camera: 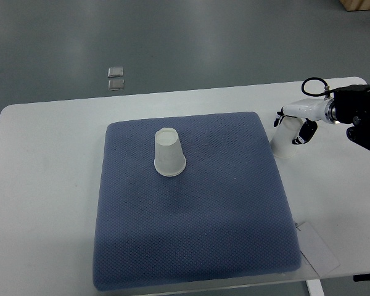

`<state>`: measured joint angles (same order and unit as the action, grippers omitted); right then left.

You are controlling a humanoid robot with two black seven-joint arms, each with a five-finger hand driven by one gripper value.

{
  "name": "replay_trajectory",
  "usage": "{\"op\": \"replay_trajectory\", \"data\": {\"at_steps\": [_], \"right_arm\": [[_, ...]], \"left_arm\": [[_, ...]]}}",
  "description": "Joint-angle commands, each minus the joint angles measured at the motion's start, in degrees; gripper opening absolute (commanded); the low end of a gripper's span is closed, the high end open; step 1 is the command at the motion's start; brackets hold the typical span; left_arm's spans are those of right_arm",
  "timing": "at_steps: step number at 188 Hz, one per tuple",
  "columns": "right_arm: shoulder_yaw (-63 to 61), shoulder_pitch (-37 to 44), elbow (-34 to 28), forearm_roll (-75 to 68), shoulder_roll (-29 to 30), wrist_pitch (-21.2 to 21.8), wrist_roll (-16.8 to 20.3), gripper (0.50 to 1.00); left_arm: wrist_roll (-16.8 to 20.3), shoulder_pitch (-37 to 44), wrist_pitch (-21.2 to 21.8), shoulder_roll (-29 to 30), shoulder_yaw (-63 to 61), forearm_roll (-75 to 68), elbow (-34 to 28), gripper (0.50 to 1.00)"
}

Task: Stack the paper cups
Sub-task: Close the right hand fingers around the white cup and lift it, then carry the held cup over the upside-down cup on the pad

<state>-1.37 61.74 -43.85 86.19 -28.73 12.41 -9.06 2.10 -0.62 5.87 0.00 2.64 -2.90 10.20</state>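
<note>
One white paper cup (169,152) stands upside down on the blue quilted mat (191,240), left of the mat's middle. A second white paper cup (282,142) stands on the white table (43,185) just past the mat's right edge. My right hand (294,128) comes in from the right edge and has its fingers (306,132) closed around the upper part of this second cup. The cup's base touches or nearly touches the table. My left arm does not show.
A white paper tag (319,248) lies on the table at the mat's near right corner. Two small square plates (116,78) sit on the grey floor beyond the table's far edge. A black cable (313,83) loops above my right wrist.
</note>
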Motion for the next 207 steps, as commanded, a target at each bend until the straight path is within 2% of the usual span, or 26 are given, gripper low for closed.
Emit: {"op": "replay_trajectory", "data": {"at_steps": [1, 18, 36, 77, 129, 156, 179, 207], "right_arm": [[0.6, 0.1, 0.2, 0.0, 0.0, 0.1, 0.0, 0.656], [0.6, 0.2, 0.3, 0.0, -0.1, -0.1, -0.1, 0.601], [0.3, 0.5, 0.3, 0.0, -0.3, -1.0, -0.1, 0.5], [0.1, 5.1, -0.7, -0.3, -1.2, -2.2, -0.1, 0.5], [-0.3, 16.7, -7.2, -0.9, -1.8, 1.2, -0.3, 0.5], [-0.3, 21.5, -9.9, -1.0, -0.3, 2.3, -0.1, 0.5], [-0.3, 25.2, -10.5, -1.1, 2.5, 5.3, -0.1, 0.5], [-0.3, 26.9, -11.4, -1.1, 5.5, 7.2, -0.2, 0.5]], "left_arm": [[0.0, 0.0, 0.0, 0.0, 0.0, 0.0, 0.0, 1.0], [0.0, 0.0, 0.0, 0.0, 0.0, 0.0, 0.0, 1.0], [0.0, 0.1, -0.1, 0.0, 0.0, 0.0, 0.0, 1.0], [0.0, 0.0, 0.0, 0.0, 0.0, 0.0, 0.0, 1.0], [0.0, 0.0, 0.0, 0.0, 0.0, 0.0, 0.0, 1.0], [0.0, 0.0, 0.0, 0.0, 0.0, 0.0, 0.0, 1.0], [0.0, 0.0, -0.1, 0.0, 0.0, 0.0, 0.0, 1.0], [0.0, 0.0, 0.0, 0.0, 0.0, 0.0, 0.0, 1.0]]}}
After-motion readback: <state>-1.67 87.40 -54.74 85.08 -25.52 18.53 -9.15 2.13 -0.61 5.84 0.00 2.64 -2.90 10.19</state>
